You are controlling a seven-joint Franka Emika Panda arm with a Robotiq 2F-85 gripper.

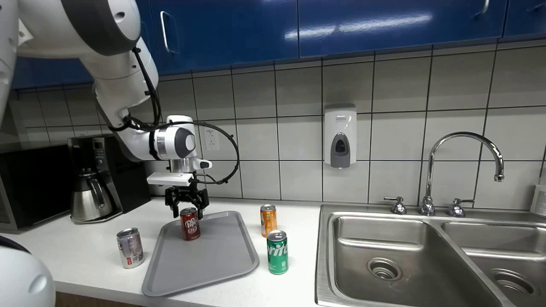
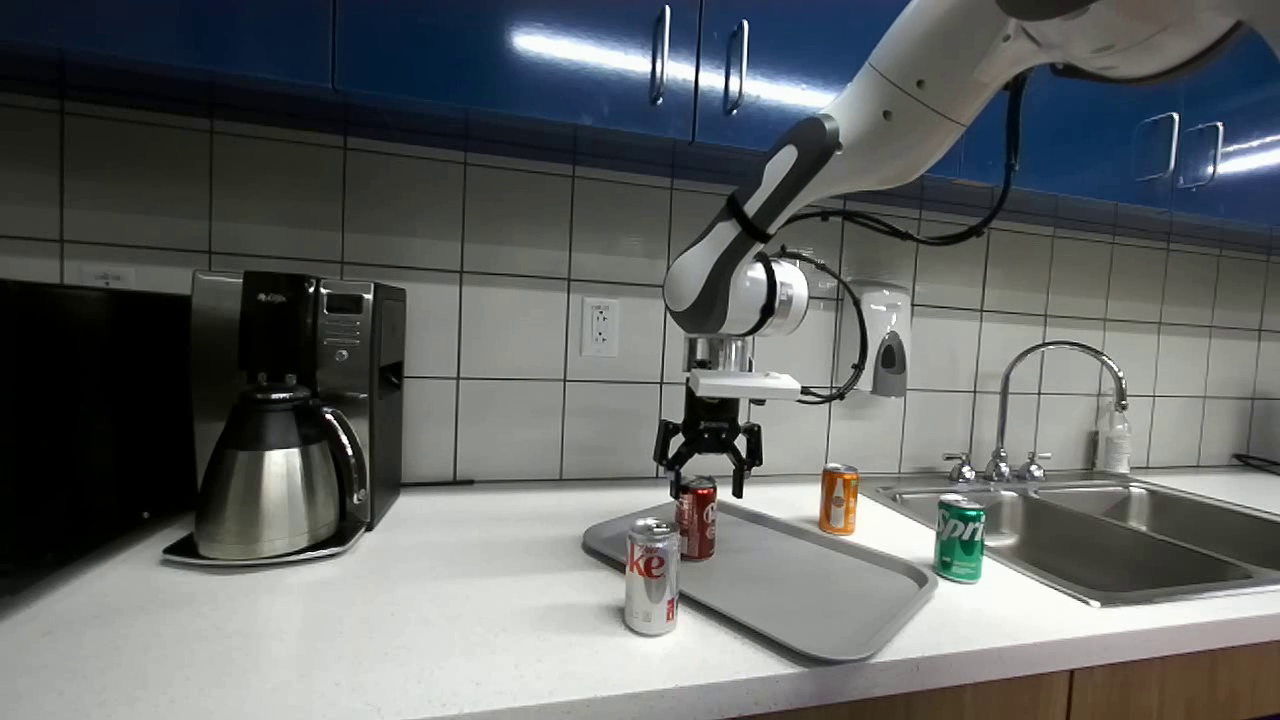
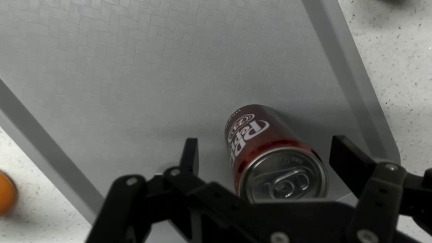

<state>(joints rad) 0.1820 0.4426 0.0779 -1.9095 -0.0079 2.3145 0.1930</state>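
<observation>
the red can (image 1: 190,224) stood upright on the grey tray (image 1: 204,260), toward one end of it, and the black gripper (image 2: 706,487) hung right over it. the fingers (image 3: 347,160) were spread wider than the can, one to each side of its top, with a wide gap on one side and a narrower one on the other — so nothing was pinched. as far as i could judge, that made one can on the tray and none in hold, while three more stood off it: the silver can (image 2: 651,580), the orange can (image 1: 268,220) and the green can (image 1: 278,252), all upright on the white counter (image 2: 420,620). from that one look i couldn't judge whether the handling of the red can was finished or only beginning. how low the fingertips reached — level with the can's top or a little below — was hard to make out. in the wrist view the gripper's own body hid part of the top, and what was probably the orange can showed only as a cut-off patch at the left edge. in an exterior view the silver can covered a bit of the tray's rim. the arm (image 2: 880,130) ran out of sight in both exterior views.
</observation>
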